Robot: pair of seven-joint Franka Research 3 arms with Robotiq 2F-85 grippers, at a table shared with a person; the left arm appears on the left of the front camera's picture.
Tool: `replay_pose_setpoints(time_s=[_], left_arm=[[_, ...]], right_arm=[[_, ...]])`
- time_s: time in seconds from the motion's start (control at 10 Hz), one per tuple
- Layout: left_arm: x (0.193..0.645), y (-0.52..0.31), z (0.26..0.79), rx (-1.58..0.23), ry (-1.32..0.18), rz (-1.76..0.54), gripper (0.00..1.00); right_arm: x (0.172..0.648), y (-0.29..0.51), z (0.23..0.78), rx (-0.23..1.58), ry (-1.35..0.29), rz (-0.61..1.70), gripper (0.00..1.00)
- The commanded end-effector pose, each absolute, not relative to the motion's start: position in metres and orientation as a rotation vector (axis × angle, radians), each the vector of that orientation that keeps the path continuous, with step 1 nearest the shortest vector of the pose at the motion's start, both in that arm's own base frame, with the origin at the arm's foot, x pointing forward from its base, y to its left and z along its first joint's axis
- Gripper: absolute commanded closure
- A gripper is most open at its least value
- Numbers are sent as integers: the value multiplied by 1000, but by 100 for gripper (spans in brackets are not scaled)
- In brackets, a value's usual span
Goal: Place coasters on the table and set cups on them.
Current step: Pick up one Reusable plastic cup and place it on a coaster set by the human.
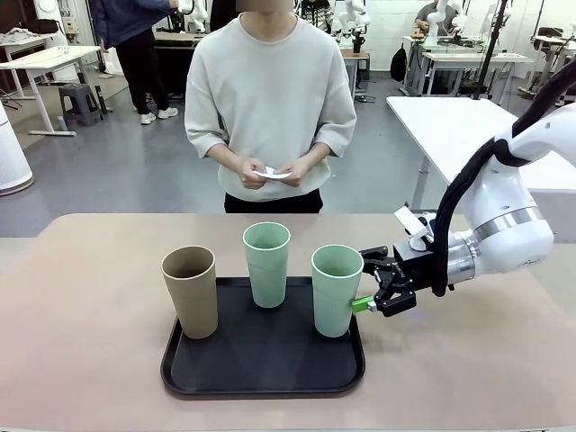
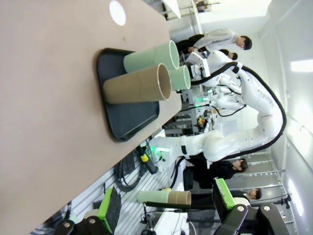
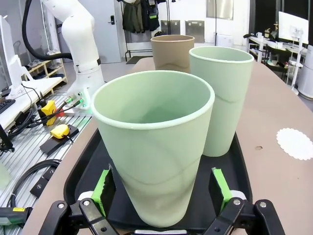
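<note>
Three cups stand upright on a black tray: a tan cup at the left, a mint cup at the back middle, and a second mint cup at the right. My right gripper is open, and its fingers straddle the right mint cup low down with a small gap on each side. One white lacy coaster lies on the beige table past the tray's far side. The person holds more white coasters in both hands. My left gripper is open and holds nothing.
The tray sits mid-table, near the front edge. The tan cup and the other mint cup stand close behind the straddled one. The left arm's white base rises beside the table. Bare tabletop stretches left and right of the tray.
</note>
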State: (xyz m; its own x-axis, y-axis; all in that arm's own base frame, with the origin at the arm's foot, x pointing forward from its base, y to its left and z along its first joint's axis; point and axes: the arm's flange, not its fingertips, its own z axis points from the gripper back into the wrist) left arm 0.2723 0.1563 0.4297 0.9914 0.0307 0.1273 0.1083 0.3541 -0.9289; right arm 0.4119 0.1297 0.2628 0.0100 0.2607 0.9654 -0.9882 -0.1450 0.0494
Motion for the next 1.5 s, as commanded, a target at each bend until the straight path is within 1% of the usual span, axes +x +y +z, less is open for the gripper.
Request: replay_pose_setpoints(time_s=[0.0,0.4,1.1,1.2,1.3,1.4], left_arm=[[272,157,431,-1220,-141,-43,0],[272,157,431,-1220,-141,-43,0],[272,157,431,-1220,-141,-43,0],[272,157,431,-1220,-141,-43,0],[272,157,431,-1220,-141,-43,0],[272,157,431,-1220,-141,-43,0]], right_arm=[[415,136,258,1111,-937,1400,0],[415,140,255,1126,-933,1410,0],[417,172,246,1162,-889,1465,0],[416,172,246,1173,-894,1501,58],[416,172,245,1178,-895,1502,59],[416,171,245,1181,-898,1498,100]])
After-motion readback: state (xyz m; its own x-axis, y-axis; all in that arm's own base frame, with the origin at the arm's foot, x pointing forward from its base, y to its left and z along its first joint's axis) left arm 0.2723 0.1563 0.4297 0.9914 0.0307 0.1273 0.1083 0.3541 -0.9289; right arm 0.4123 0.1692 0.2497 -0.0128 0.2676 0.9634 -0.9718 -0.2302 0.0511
